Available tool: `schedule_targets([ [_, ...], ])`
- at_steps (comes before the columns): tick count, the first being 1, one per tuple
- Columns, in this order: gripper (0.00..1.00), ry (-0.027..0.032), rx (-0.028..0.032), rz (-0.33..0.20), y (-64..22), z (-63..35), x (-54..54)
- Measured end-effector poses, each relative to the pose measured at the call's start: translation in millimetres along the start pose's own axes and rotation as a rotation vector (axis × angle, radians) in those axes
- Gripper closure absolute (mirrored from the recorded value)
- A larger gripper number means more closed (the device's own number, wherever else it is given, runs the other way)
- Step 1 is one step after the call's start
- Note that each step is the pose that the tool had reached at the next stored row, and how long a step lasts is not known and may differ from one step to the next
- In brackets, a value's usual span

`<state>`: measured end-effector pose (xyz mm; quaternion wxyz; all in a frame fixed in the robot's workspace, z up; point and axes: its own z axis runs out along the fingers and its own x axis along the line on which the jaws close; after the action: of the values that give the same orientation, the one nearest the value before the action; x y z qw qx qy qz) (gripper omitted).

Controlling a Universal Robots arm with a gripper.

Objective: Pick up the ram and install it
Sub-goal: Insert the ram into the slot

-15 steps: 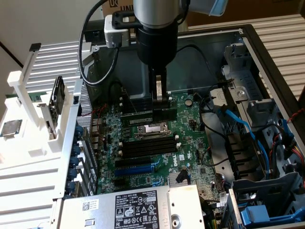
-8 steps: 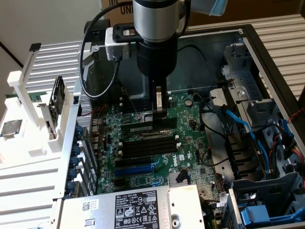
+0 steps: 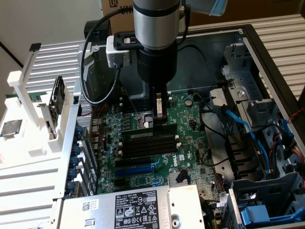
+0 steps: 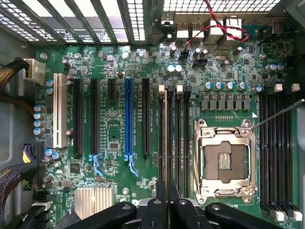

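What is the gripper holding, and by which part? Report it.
The long, thin dark-green ram strip, pinched by the black gripper on its upper long edge, near the middle.

Grn ram (image 3: 143, 135) upright at mem slots (image 3: 148, 145)

Green motherboard (image 4: 114, 125), blue expansion slot (image 4: 127, 119), CPU socket (image 4: 224, 162)

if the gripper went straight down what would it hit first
Likely the black memory slots right below the gripper, with the ram it grips touching first; the gap is hard to judge.
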<state>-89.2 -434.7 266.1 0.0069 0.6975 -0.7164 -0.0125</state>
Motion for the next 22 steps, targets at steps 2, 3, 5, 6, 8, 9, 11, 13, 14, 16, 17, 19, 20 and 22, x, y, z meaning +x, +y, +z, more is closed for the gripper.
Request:
schedule_targets([
  [2,0.88,-0.0003,0.0003,0.0,-0.1,1.3,0.0],
  [3,0.88,-0.0002,0.0004,0.0,-0.1,2.1,0.0],
  [5,0.88,-0.0002,0.0013,0.0,0.5,5.2,0.0],
  [6,0.88,-0.0002,0.0016,0.0,0.7,5.8,0.0],
  [8,0.88,0.0,0.0014,0.0,1.0,5.9,0.1],
  [9,0.88,-0.0002,0.0016,0.0,1.1,6.1,0.1],
  [11,0.88,-0.0002,0.0015,-0.001,1.1,6.2,0.1],
  [13,0.88,-0.0002,0.0015,-0.002,1.1,6.2,0.0],
  [14,0.88,-0.0003,0.0015,-0.002,1.2,6.3,-0.1],
  [16,0.88,-0.0002,0.0016,-0.002,1.4,6.4,-0.1],
  [17,0.88,-0.0001,0.0016,-0.003,1.4,6.3,-0.1],
  [19,0.88,-0.0001,0.0016,-0.003,1.5,6.4,-0.1],
  [20,0.88,0.0,0.0017,-0.003,1.5,6.6,-0.3],
  [22,0.88,0.0006,0.0018,-0.002,1.8,7.8,-1.5],
])
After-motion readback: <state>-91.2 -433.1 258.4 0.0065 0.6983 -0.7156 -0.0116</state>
